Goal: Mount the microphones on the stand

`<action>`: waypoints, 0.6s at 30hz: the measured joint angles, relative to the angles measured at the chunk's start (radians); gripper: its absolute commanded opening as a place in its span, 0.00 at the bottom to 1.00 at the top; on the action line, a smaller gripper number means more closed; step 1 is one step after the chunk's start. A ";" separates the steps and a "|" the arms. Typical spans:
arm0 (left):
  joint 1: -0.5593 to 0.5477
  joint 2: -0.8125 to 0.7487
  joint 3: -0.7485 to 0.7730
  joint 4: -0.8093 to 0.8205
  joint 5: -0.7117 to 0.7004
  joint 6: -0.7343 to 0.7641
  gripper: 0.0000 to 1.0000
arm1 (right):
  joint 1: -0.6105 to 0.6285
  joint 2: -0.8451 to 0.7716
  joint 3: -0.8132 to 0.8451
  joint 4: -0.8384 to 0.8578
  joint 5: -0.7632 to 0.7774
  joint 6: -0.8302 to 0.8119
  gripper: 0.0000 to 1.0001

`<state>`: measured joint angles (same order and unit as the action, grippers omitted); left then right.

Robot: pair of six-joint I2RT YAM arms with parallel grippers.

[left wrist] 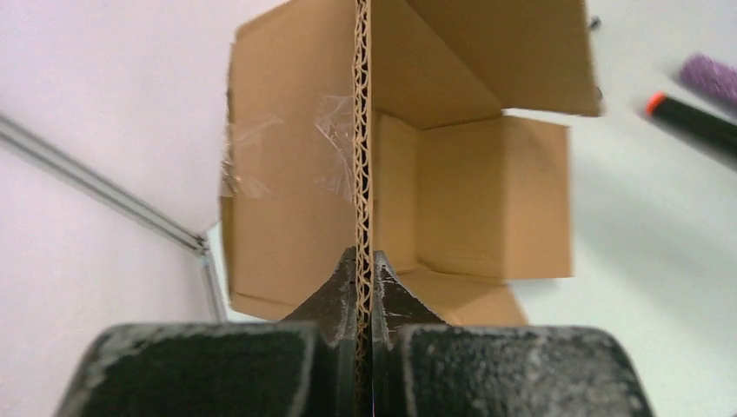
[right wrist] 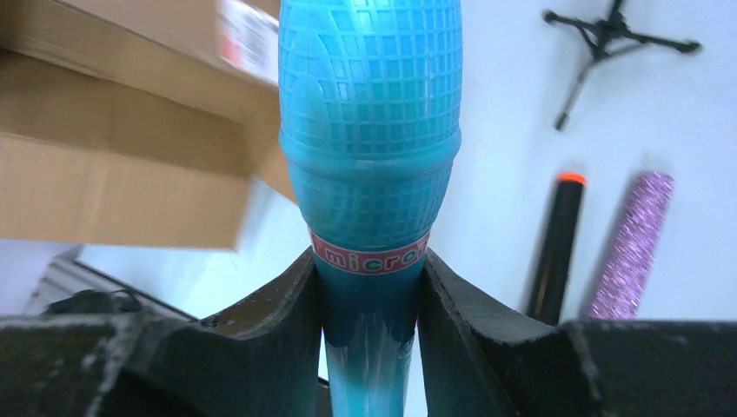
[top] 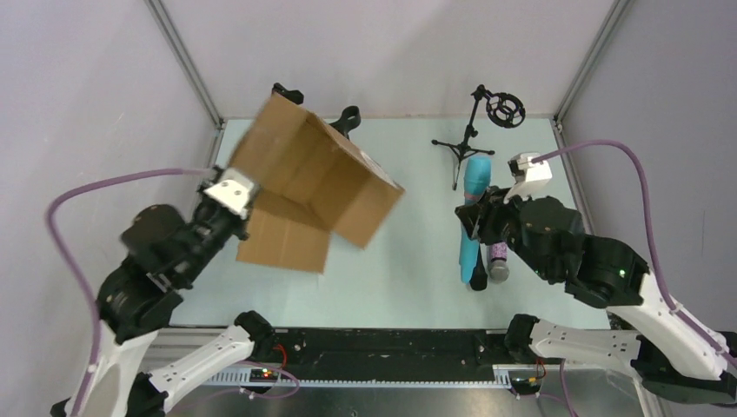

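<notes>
Open brown cardboard box (top: pixel 313 174) tilted at upper left of centre, flaps spread, clear tape (left wrist: pixel 261 139) on one flap, white label (right wrist: pixel 248 39) on one side, pale green worktop (top: pixel 408 252) below, white walls (top: pixel 87 87), grey metal frame posts (top: pixel 187 61) at the back corners

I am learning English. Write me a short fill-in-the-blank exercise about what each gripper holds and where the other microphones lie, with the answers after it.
1. The right gripper is shut on the ___.
2. The left gripper is shut on an edge of the ___.
3. The black microphone and the purple microphone lie side by side on the ___.

Missing words: blue microphone; cardboard box; table.
</notes>
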<state>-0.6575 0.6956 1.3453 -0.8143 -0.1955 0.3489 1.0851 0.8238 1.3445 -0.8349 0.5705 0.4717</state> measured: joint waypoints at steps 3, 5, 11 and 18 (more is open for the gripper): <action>0.006 -0.024 0.071 0.004 -0.050 0.011 0.00 | -0.060 0.030 -0.009 -0.069 0.000 0.024 0.00; 0.015 -0.039 0.101 0.005 -0.092 0.025 0.00 | -0.091 0.052 -0.029 -0.096 -0.004 0.037 0.00; 0.029 -0.061 0.137 -0.004 -0.199 0.053 0.00 | -0.190 0.107 -0.154 -0.097 -0.064 0.059 0.00; 0.036 -0.031 0.303 0.003 -0.336 0.137 0.00 | -0.346 0.241 -0.351 0.025 -0.183 0.059 0.00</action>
<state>-0.6212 0.6651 1.6485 -0.8108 -0.5320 0.4854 0.7387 1.0645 0.9936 -0.8101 0.3874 0.5308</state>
